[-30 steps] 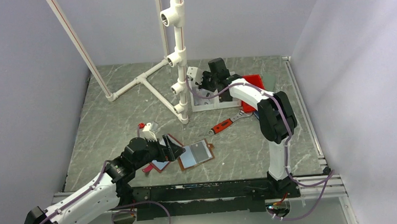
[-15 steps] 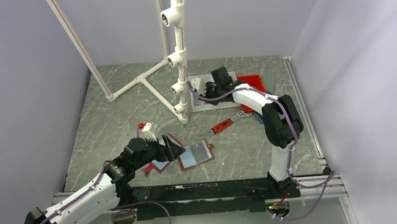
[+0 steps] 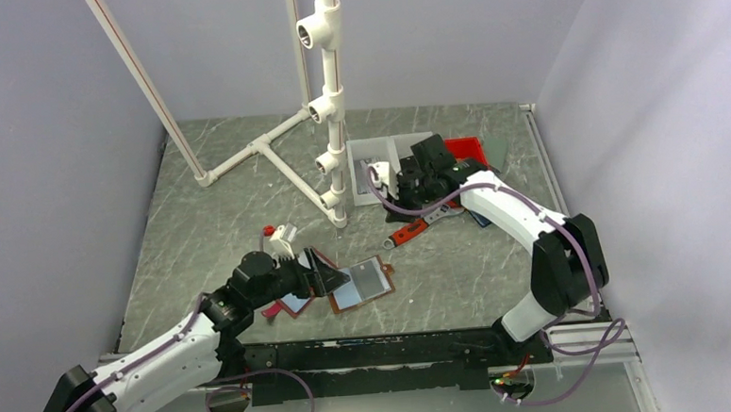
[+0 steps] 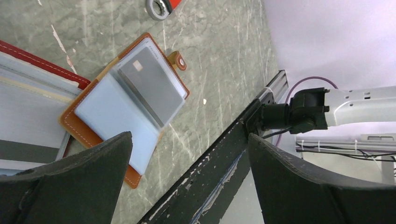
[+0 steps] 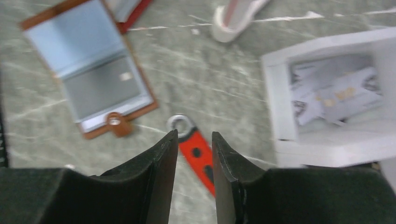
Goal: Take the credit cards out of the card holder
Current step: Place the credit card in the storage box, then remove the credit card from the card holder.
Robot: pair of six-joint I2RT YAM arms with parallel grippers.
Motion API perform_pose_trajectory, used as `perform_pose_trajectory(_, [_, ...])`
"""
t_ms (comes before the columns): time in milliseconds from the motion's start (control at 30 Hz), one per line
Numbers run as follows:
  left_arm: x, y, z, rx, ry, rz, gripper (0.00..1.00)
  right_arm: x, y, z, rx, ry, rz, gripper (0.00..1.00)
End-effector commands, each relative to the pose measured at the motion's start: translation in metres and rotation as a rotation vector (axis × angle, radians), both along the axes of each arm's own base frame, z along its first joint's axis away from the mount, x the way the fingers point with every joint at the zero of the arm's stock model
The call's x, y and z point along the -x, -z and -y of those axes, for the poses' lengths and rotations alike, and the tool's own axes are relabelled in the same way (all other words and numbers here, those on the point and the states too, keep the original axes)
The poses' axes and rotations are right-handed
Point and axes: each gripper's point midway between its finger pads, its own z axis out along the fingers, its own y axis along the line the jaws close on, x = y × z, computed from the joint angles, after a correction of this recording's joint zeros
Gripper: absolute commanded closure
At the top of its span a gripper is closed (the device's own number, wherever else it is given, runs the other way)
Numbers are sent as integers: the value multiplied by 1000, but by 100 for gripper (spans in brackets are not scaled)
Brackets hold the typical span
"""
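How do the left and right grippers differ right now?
The left gripper has its jaws spread wide; the right gripper has them only narrowly parted. The left gripper is beside the open card holder; the right gripper hovers near the red wrench. Both hold nothing.

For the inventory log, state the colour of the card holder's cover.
Orange-brown card holder cover with pale stitching; the left wrist view shows it best.
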Motion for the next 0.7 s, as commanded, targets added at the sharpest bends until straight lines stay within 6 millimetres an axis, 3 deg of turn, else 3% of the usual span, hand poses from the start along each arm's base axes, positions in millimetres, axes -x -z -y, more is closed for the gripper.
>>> perform_pose_trajectory(0, [-2,-20,13,89,28,3,2,58,-13,-7,-146,-148,-119,64])
perform_pose_trajectory(133, [-6,-15,21,88,27,-56,2,95,-3,-12,-243,-290,-175,63])
perform_pose_trajectory(300, [-11,5,32,-1,23,-167,11,113,20,-26,-182,-361,-179,72])
perform_pose_trajectory(400, [-12,16,36,-75,21,-205,16,119,36,-36,-101,-393,-140,81])
perform_pose_trajectory(500, [-12,23,40,-126,28,-226,28,117,47,-40,-39,-385,-117,89])
perform_pose_trajectory(567, [-12,28,42,-148,30,-239,35,116,54,-39,-12,-376,-118,90])
perform_pose_trajectory(667, [-12,37,44,-176,29,-257,38,115,66,-38,21,-365,-136,91])
